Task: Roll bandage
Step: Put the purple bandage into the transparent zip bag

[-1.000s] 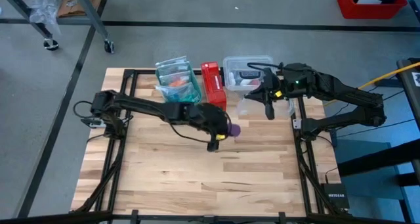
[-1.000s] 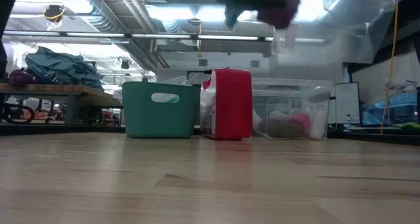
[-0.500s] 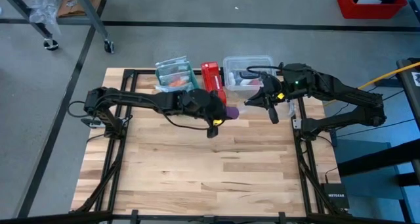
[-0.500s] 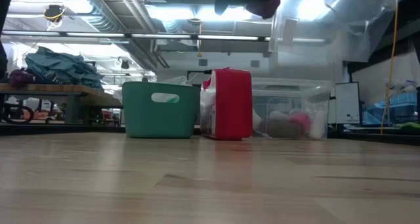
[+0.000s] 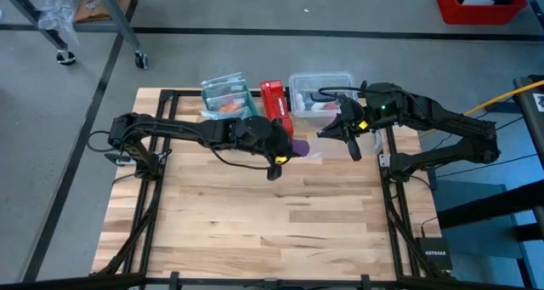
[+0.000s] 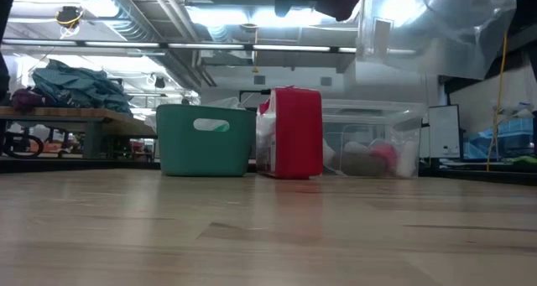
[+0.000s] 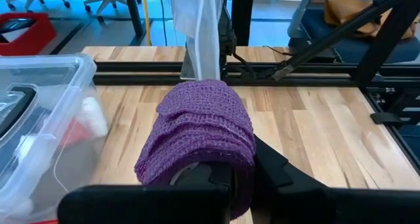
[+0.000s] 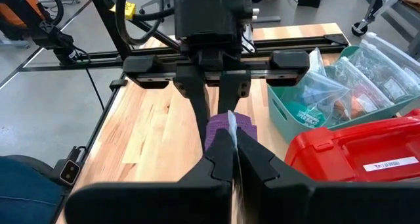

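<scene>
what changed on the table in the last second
The left tool carried the rolled purple bandage away from mid-table toward the red box and clear tub. The right tool, pinching a clear plastic bag, swung slightly toward the bandage. Both stay shut; the green bin, box and tub did not move.

Teal bin point(image 5: 228, 103), red box point(image 5: 275, 105) and clear tub point(image 5: 320, 91) block the far edge.

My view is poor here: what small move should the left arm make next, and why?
Probably ease the left gripper forward, toward the clear plastic bag. It is shut on the rolled bandage, and the right gripper, pinching the bag, holds it hanging just ahead of the roll.
</scene>
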`<state>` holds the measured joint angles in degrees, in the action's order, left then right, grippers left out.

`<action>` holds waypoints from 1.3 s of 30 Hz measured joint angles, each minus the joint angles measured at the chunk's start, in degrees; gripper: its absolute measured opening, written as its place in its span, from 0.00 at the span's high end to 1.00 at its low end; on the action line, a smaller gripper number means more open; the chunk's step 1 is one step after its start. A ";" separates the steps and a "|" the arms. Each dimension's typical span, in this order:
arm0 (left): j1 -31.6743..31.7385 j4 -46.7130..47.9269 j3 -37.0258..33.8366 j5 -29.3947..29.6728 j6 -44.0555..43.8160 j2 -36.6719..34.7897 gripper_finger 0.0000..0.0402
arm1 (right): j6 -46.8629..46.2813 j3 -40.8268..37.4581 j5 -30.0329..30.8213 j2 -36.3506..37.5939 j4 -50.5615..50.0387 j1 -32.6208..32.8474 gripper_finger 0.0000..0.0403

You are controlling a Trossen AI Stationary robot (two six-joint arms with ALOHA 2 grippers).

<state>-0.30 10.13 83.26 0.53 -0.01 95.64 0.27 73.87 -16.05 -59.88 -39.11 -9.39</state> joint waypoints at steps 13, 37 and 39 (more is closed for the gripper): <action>-0.02 -1.11 0.00 0.03 0.00 -0.02 0.98 | -1.49 0.00 0.45 -0.50 5.83 0.00 0.99; -0.37 -2.95 0.00 -1.43 0.25 -0.02 0.98 | -6.25 0.00 -0.53 -5.03 0.00 0.04 0.99; -0.11 -2.97 0.00 -1.47 0.24 -0.02 0.98 | -6.23 0.00 -0.51 -5.03 -0.63 0.04 0.99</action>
<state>-0.40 7.16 83.26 -0.94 0.23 95.61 -5.96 73.87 -16.56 -64.90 -39.74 -9.34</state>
